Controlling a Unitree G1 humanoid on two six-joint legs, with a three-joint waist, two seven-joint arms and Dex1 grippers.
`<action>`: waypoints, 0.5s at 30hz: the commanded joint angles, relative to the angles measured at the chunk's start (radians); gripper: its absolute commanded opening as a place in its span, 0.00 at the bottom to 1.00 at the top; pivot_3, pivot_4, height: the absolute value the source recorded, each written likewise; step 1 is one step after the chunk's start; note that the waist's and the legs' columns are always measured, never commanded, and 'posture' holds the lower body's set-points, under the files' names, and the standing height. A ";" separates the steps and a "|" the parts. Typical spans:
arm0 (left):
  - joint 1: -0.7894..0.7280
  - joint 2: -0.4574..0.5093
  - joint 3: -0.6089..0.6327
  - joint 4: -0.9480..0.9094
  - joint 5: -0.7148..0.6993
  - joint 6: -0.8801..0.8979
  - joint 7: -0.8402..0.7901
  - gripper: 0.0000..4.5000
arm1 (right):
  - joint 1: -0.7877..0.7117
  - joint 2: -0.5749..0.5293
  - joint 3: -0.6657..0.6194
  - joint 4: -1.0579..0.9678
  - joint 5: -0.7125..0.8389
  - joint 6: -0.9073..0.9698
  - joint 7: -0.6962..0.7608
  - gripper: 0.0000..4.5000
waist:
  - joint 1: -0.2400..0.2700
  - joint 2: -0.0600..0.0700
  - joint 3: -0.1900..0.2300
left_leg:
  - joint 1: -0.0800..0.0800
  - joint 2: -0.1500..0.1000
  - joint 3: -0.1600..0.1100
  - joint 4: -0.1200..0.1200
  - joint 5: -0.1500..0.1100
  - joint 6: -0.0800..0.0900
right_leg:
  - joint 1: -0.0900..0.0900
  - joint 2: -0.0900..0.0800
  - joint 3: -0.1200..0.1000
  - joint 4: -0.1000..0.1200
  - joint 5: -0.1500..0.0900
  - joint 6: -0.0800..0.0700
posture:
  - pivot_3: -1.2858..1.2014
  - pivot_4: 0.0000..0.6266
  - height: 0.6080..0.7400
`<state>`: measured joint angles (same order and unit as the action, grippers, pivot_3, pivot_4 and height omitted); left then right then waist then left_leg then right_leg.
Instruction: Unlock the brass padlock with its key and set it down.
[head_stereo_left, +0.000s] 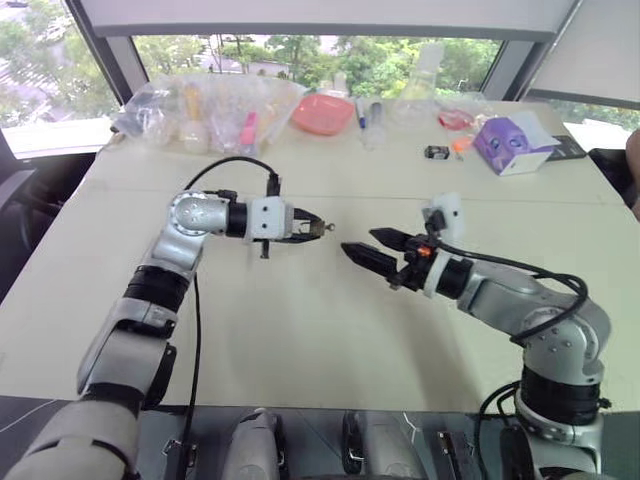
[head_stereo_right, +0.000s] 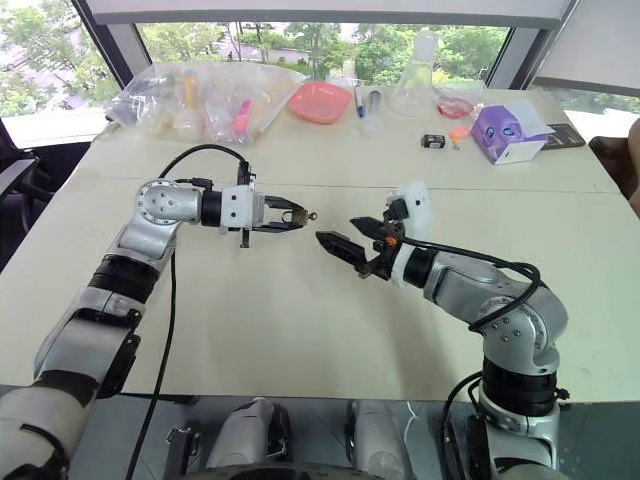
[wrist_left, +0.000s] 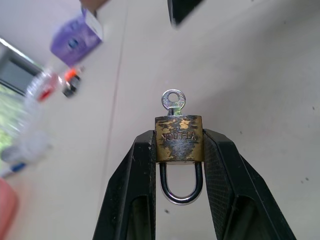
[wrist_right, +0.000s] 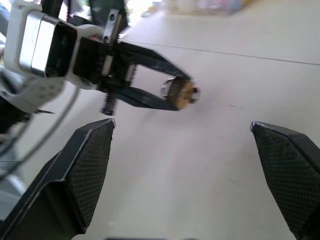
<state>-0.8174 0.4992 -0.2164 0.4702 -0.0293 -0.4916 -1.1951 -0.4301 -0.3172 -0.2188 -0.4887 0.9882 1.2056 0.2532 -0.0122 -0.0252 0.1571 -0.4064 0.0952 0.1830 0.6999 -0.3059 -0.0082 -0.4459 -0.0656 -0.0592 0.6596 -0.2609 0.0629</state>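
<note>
My left gripper (wrist_left: 179, 145) is shut on the brass padlock (wrist_left: 179, 138), pinching its worn yellow body between the two black fingers. The silver shackle hangs back between the fingers. The key (wrist_left: 173, 101) sticks out of the padlock's far end, its round silver head showing. In the head views the left gripper (head_stereo_left: 318, 229) holds the padlock (head_stereo_left: 328, 228) above the table, pointing toward my right gripper (head_stereo_left: 368, 247). The right gripper is open, its fingers (wrist_right: 87, 170) spread wide, a short gap away and facing the padlock (wrist_right: 181, 93).
The pale table (head_stereo_left: 300, 340) spreads under both arms. Along its far edge lie plastic bags (head_stereo_left: 205, 110), a pink dish (head_stereo_left: 322, 113), a glass flask (head_stereo_left: 425, 75), a purple box (head_stereo_left: 510, 143) and a small black object (head_stereo_left: 436, 152).
</note>
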 joint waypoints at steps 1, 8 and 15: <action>0.041 0.014 0.024 -0.136 -0.037 -0.001 0.022 0.16 | -0.050 0.025 -0.049 0.022 0.078 0.001 -0.053 1.00 | 0.000 0.000 0.000 | 0.000 0.000 0.000 0.000 0.000 0.000 | 0.000 0.000 0.000 0.000 0.000 0.000 | 0.52 0.24 1.00; 0.063 0.007 0.030 -0.220 -0.039 0.032 0.078 0.16 | -0.070 0.018 -0.059 0.054 0.162 0.008 -0.115 1.00 | 0.001 0.000 0.000 | 0.000 0.000 0.000 0.000 0.000 -0.001 | 0.000 0.000 0.000 0.000 0.000 0.000 | 0.52 0.24 1.00; 0.069 0.015 0.023 -0.266 -0.054 0.037 0.089 0.16 | -0.055 0.003 -0.043 0.055 0.196 -0.004 -0.145 1.00 | 0.000 0.000 0.000 | 0.000 0.000 0.000 0.000 0.001 -0.001 | 0.000 0.000 0.000 0.000 0.000 0.000 | 0.52 0.24 1.00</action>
<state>-0.7464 0.5068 -0.2133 0.2542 -0.0576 -0.4417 -1.1160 -0.4785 -0.3074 -0.2565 -0.4207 1.1561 1.2184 0.1120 -0.0125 -0.0250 0.1570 -0.4063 0.0952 0.1831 0.6998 -0.3053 -0.0091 -0.4458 -0.0655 -0.0592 0.6597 -0.2609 0.0630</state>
